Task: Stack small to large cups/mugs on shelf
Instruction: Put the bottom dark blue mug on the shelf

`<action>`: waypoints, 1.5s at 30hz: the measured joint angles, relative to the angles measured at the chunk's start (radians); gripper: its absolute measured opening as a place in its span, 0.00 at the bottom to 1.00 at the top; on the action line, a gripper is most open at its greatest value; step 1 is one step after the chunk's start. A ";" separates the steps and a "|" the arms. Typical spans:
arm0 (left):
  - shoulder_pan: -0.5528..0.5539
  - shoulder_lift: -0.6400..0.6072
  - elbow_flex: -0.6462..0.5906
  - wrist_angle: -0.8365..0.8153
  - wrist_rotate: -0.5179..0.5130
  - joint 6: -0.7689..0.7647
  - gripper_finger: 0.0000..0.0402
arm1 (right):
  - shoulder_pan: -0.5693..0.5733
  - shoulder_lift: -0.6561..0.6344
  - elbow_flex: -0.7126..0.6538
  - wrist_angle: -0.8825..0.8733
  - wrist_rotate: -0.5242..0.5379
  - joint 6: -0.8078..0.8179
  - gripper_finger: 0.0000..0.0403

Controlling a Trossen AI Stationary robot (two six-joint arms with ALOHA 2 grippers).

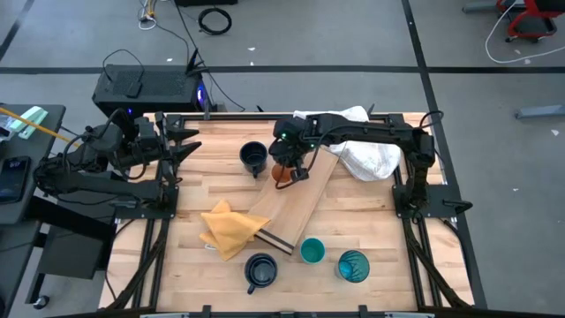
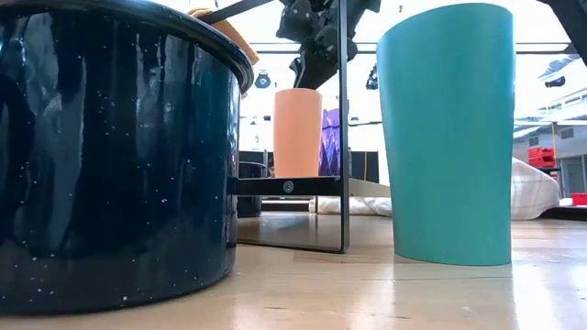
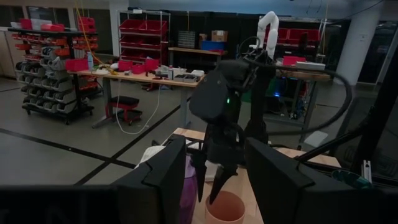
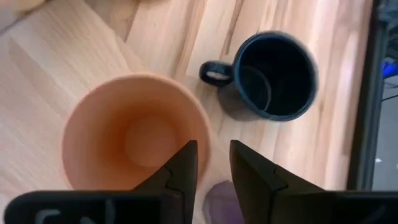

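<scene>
Orange cup [image 1: 282, 174] stands upright on the far end of the shelf [image 1: 296, 201], a long wood plank that lies slanted across the middle of the surface [image 1: 371, 221]. The right end effector [image 1: 294, 165] hangs right over this cup. In the right wrist view its two fingers [image 4: 185, 163] straddle the cup's rim, one inside and one outside, with a gap between them, so it is released and not squeezing yet. In the low view the orange cup [image 2: 297, 132] stands tall on the shelf with the end effector above it.

One navy mug [image 1: 254, 158] sits on the surface just beside the shelf's far end, near the orange cup. The other navy mug [image 1: 260, 271] sits at the near edge. Close to it are the teal cup [image 1: 312, 252] and the blue tumbler [image 1: 353, 266], side by side. A bit of the purple tumbler [image 4: 217, 198] shows next to the orange cup in the right wrist view.

A yellow cloth [image 1: 229, 230] lies touching the shelf's near end. A white towel [image 1: 366, 155] lies at the far right.

The left end effector [image 1: 187, 146] waits at the far left of the surface, and its fingers stand apart.
</scene>
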 joint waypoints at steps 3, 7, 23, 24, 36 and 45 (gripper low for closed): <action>0.000 0.000 0.000 0.000 0.000 0.000 0.43 | 0.000 0.000 0.048 -0.025 -0.001 -0.008 0.25; 0.000 0.000 0.000 0.000 0.000 0.001 0.43 | 0.004 0.000 0.145 -0.099 -0.001 -0.001 0.27; 0.000 0.000 0.000 0.001 0.000 -0.005 0.43 | 0.246 -0.056 0.347 -0.505 -0.066 0.207 0.28; 0.000 0.000 0.000 0.001 0.000 -0.005 0.43 | 0.259 -0.061 0.347 -0.508 -0.060 0.230 0.28; -0.001 0.000 0.000 0.002 0.033 -0.079 0.43 | 0.466 -0.173 0.346 -0.511 0.032 0.533 0.25; -0.001 0.000 0.000 0.002 0.124 -0.079 0.43 | 0.671 -0.142 0.346 -0.413 0.180 0.836 0.25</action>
